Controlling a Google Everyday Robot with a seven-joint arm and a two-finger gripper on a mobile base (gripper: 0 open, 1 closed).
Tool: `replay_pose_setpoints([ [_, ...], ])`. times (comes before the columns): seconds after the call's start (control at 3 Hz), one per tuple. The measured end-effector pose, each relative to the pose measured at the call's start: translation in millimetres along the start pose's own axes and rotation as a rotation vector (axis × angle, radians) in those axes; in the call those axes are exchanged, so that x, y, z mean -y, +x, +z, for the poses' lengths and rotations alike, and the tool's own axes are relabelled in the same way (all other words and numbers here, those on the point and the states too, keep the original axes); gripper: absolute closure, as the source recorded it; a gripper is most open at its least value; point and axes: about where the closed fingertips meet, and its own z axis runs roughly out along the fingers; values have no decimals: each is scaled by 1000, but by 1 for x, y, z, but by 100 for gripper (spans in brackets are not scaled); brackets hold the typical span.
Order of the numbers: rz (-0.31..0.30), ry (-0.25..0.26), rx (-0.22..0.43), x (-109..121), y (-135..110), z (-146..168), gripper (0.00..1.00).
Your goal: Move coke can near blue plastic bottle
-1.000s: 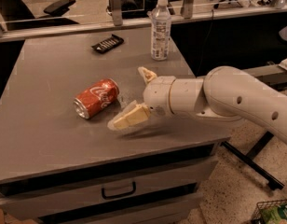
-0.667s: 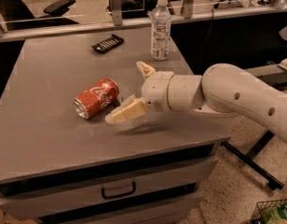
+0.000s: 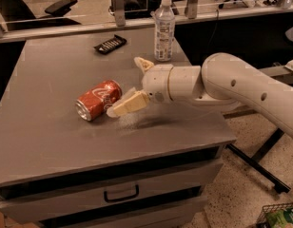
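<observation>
The coke can (image 3: 97, 100), red with white script, lies on its side on the grey table (image 3: 51, 137), left of centre. The blue plastic bottle (image 3: 164, 30), clear with a white cap and pale label, stands upright at the table's back right. My gripper (image 3: 123, 85) is open, just right of the can. Its near finger (image 3: 129, 104) lies low beside the can's right end, at or very near it. Its far finger (image 3: 142, 63) points up and back. The can sits outside the spread fingers and is not held.
A flat black remote-like object (image 3: 110, 44) lies at the back of the table, left of the bottle. The table has drawers with a handle (image 3: 121, 194) on the front. A glass partition and office chairs stand behind. A basket (image 3: 279, 216) sits on the floor at lower right.
My gripper has moved left toward the can, bringing the near finger up beside its right end. The can and bottle have not moved.
</observation>
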Motion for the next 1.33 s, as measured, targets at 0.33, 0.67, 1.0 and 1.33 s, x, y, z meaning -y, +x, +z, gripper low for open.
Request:
replay_pose_setpoints([
  [0.33, 20, -65, 23, 4, 2, 19, 0],
  [0.67, 22, -116, 52, 6, 0, 36, 0],
  [1.0, 8, -165, 65, 7, -5, 48, 0],
  [1.33, 3, -214, 73, 3, -3, 55, 0],
])
